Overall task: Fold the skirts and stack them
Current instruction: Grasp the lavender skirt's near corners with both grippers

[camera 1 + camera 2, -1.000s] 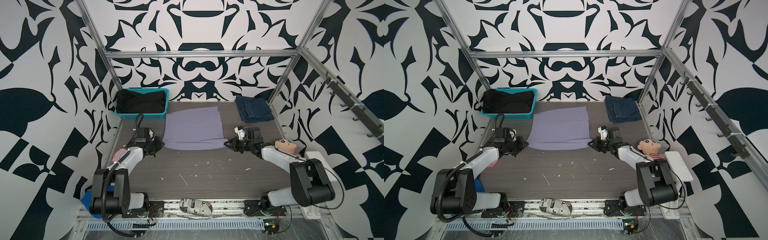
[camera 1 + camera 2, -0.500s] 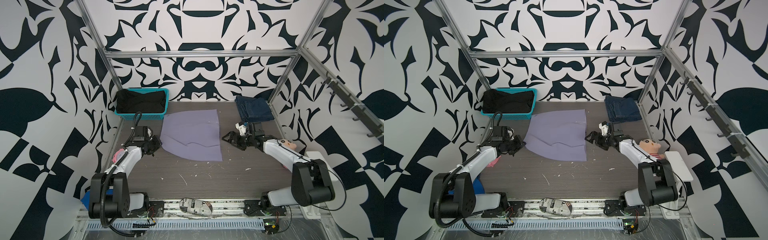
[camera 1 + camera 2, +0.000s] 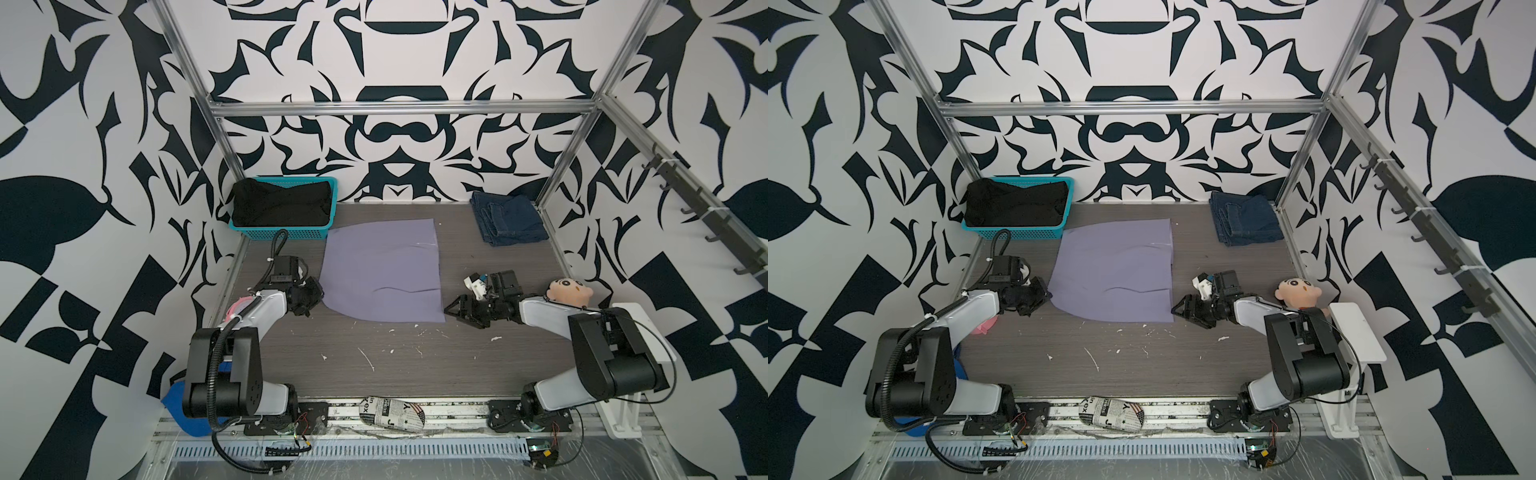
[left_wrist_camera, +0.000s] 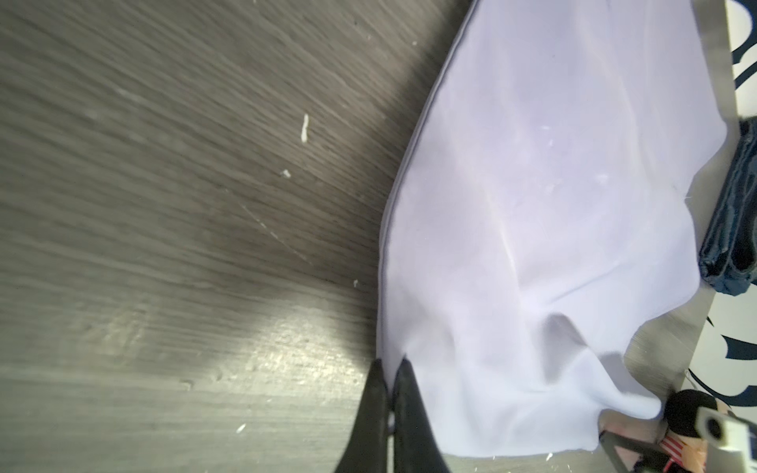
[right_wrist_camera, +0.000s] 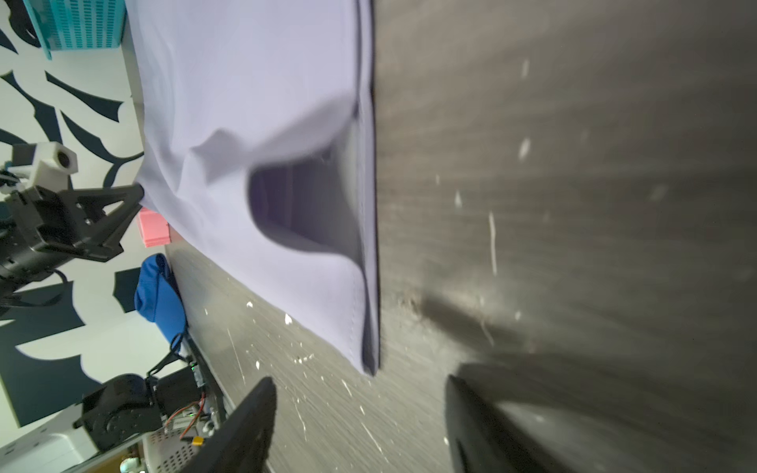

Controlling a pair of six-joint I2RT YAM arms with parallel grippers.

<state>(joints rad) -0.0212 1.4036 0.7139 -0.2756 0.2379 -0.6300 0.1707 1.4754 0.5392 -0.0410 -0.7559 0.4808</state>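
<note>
The pale lavender skirt [image 3: 382, 270] [image 3: 1117, 270] lies spread on the table's middle, with a low ridge across it. My left gripper [image 3: 318, 291] [image 3: 1046, 293] [image 4: 389, 368] is shut on its near left edge. My right gripper [image 3: 451, 309] [image 3: 1177, 309] [image 5: 360, 389] stands open just off the skirt's near right corner [image 5: 370, 364], with nothing between its fingers. The dark blue denim skirt [image 3: 509, 222] [image 3: 1246, 222] sits folded at the back right. The black skirt [image 3: 282, 203] [image 3: 1017, 203] fills the teal basket.
The teal basket [image 3: 286, 237] stands at the back left. A doll [image 3: 567, 291] lies by the right arm, beside a white stand [image 3: 640, 332]. A newspaper-print bundle [image 3: 392, 411] sits on the front rail. A bright blue cloth [image 3: 183, 407] lies under the left arm's base.
My right gripper has let go of the lavender skirt's corner, opened and drawn back toward the front. That corner now lies flat nearer the front. The left gripper keeps its hold.
</note>
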